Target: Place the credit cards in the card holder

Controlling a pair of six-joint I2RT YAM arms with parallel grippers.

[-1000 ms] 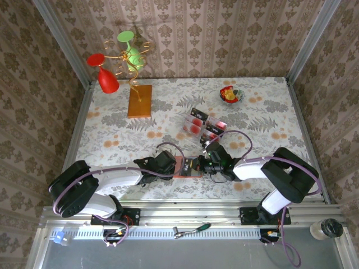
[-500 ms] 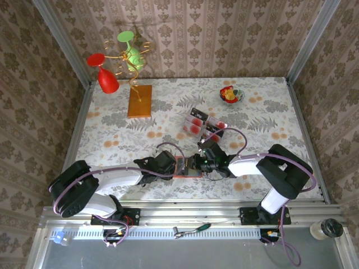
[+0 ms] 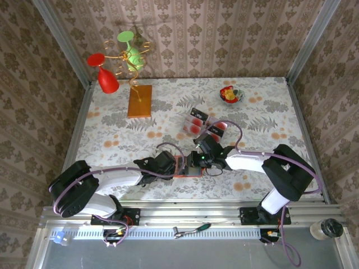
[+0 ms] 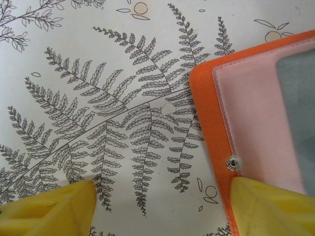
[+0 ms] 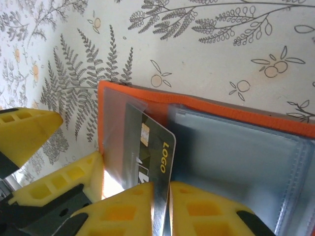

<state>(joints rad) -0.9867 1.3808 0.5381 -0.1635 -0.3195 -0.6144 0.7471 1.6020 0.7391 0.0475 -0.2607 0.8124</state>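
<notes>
Credit card (image 5: 155,147) between right gripper's closing fingers, half inside clear pocket of open orange card holder (image 5: 206,110); left gripper (image 4: 160,204) spread, one finger over holder's edge.

A: Site type, from your feed?
B: I log it as a robot lab cell, dressed homelike. Damask wallpaper panels (image 3: 224,33) hang between aluminium posts (image 3: 307,39). A fern-print tablecloth (image 3: 112,134) ends at extruded rails (image 3: 185,212), and a ratchet wrench (image 3: 190,229) lies on that framing.
</notes>
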